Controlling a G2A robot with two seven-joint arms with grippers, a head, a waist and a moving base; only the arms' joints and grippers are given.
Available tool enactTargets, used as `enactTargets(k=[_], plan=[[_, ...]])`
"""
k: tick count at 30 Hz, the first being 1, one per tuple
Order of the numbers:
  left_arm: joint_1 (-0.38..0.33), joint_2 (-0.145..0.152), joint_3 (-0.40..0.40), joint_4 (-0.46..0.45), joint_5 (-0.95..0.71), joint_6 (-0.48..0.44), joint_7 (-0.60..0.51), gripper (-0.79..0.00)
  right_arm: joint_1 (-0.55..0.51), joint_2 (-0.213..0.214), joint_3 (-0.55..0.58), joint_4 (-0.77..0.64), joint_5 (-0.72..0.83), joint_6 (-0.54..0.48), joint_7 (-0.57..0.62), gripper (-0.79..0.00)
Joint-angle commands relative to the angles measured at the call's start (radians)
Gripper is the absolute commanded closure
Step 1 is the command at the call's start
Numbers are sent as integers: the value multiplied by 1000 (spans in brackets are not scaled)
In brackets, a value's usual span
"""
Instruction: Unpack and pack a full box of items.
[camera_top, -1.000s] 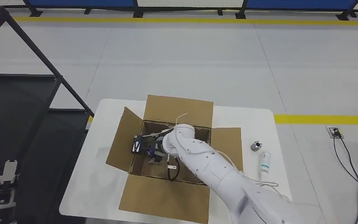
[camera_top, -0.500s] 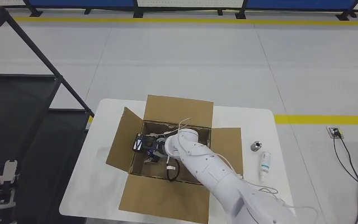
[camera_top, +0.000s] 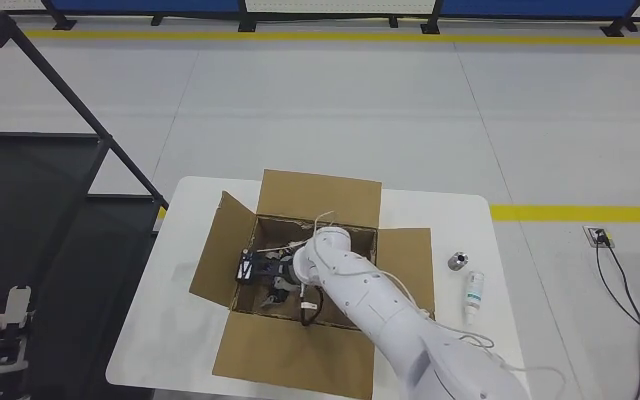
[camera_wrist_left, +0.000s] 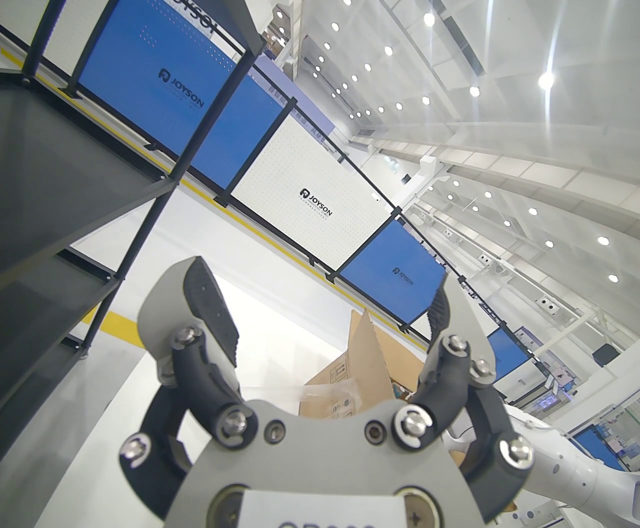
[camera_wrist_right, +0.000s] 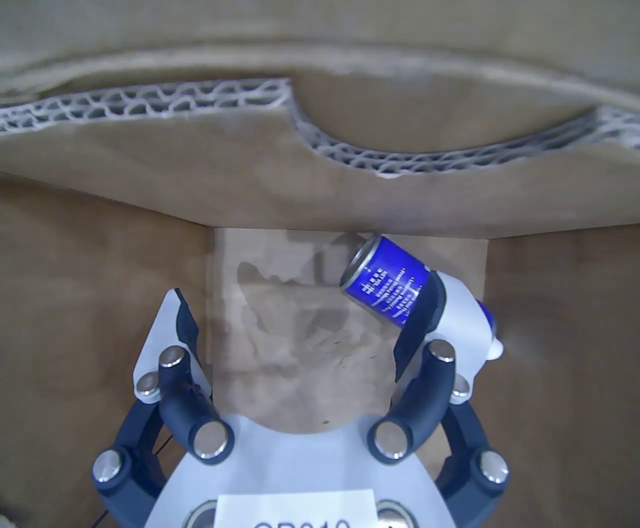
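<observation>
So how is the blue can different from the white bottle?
The blue can is inside the cardboard box; the white bottle is outside it, on the table. The can is dark blue with a metal end; the bottle is mostly white. Both are lying down, not standing up.

Can (camera_wrist_right: 382, 287) inside box (camera_top: 320, 195) on table (camera_top: 160, 320); tube (camera_top: 474, 292) and small round piece (camera_top: 458, 261) right of box.

Close ahead: box wall (camera_wrist_right: 320, 200); blue can (camera_wrist_right: 385, 282) beside fingers (camera_wrist_right: 457, 312), maybe touching.
</observation>
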Motion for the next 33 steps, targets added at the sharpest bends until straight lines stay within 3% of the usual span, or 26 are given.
enactTargets(k=[1,6,9,17,23,28,33], plan=[[0,0,0,0,0,0,0,-785,1,2,2,2,-6,42,-38,-785],[-6,1,8,-6,41,-11,-1,-785,-18,9,29,12,23,210,-139,-785],[-13,1,32,-1,111,-38,1,-785,-36,17,43,11,39,248,-189,-785],[-30,-3,98,11,274,-54,42,-785,-66,38,54,-6,34,220,-233,-785],[-33,-5,133,19,344,-52,62,-785,-78,41,59,-20,28,264,-194,-785],[-63,-1,165,49,467,-61,67,-785,-78,48,63,-25,13,273,-230,-785],[-78,7,211,85,584,-199,62,-785,-79,52,68,-26,7,283,-208,-785]])
